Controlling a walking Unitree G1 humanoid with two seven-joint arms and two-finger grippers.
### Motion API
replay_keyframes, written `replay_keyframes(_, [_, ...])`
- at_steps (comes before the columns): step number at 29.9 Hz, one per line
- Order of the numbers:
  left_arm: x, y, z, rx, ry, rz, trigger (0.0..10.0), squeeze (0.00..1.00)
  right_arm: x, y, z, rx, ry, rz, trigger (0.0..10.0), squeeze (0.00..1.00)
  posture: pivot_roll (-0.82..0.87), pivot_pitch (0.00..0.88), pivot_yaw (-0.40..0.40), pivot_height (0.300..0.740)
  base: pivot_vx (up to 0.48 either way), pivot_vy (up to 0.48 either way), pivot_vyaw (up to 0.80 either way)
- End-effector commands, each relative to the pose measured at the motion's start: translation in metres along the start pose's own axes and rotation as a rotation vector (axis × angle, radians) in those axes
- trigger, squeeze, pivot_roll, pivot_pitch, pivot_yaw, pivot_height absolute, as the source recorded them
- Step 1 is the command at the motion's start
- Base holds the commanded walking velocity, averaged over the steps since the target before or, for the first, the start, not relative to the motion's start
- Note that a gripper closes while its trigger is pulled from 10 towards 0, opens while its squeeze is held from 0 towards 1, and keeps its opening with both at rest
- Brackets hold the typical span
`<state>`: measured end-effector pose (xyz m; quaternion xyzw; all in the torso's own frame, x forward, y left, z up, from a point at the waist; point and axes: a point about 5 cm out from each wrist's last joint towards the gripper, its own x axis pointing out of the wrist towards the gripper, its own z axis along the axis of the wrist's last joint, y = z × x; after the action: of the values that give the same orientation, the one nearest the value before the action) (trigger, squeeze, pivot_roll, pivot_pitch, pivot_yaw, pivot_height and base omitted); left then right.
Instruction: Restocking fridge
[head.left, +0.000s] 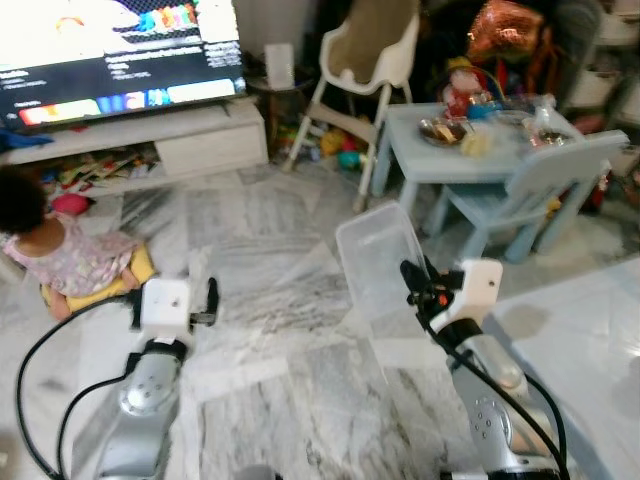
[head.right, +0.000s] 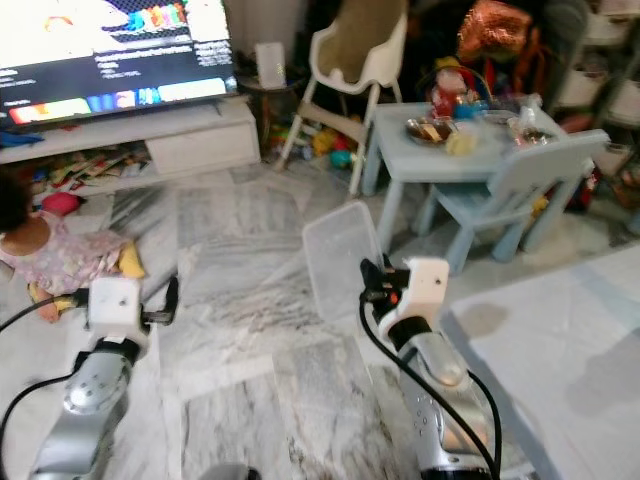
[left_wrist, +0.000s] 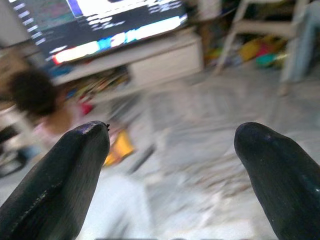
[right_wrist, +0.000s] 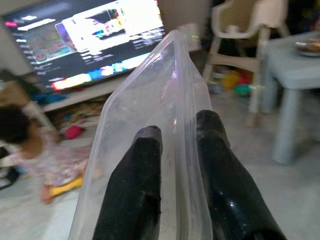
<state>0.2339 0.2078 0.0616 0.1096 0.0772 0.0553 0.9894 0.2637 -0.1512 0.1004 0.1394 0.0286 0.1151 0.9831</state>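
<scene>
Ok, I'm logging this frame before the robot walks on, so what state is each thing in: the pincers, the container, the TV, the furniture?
Right pincer: shut on the clear plastic container's wall.
Clear plastic container: empty, held up, tilted.
Left pincer: open, holding nothing.
TV: switched on.
High chair: upright, unoccupied.
Small blue table: has plates of food on it.
Blue chair: upright, unoccupied.
Child: sitting on the floor.

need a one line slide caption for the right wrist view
Right gripper shut on the wall of a clear plastic container, carried through a living room toward a lit TV.
</scene>
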Motion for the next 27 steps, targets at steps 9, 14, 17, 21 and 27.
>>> replay_keyframes(9, [-0.017, -0.003, -0.002, -0.001, -0.014, -0.026, 10.0, 0.0, -0.008, -0.014, 0.004, -0.052, -0.007, -0.047, 10.0, 0.0, 0.04, 0.0, 0.001, 0.74, 0.0, 0.0, 0.69])
replay_keyframes(14, [-0.011, -0.012, 0.004, -0.014, -0.031, -0.042, 10.0, 0.0, -0.005, -0.006, 0.002, -0.08, 0.002, 0.002, 10.0, 0.0, 0.03, 0.0, -0.007, 0.74, 0.0, 0.0, 0.7])
replay_keyframes(17, [-0.006, -0.015, 0.008, -0.027, -0.043, -0.044, 10.0, 0.0, -0.005, -0.003, 0.002, -0.092, 0.001, 0.018, 10.0, 0.0, 0.03, 0.0, -0.008, 0.74, 0.0, 0.0, 0.7])
replay_keyframes(21, [-0.004, -0.017, 0.009, -0.03, -0.045, -0.048, 10.0, 0.0, -0.004, -0.003, 0.001, -0.091, 0.002, 0.018, 10.0, 0.0, 0.03, 0.0, -0.012, 0.74, 0.0, 0.0, 0.7])
replay_keyframes(27, [-0.004, -0.017, 0.008, -0.057, -0.03, -0.055, 10.0, 0.0, -0.003, -0.004, 0.001, -0.103, 0.006, 0.031, 10.0, 0.0, 0.04, 0.0, -0.014, 0.74, 0.0, 0.0, 0.69])
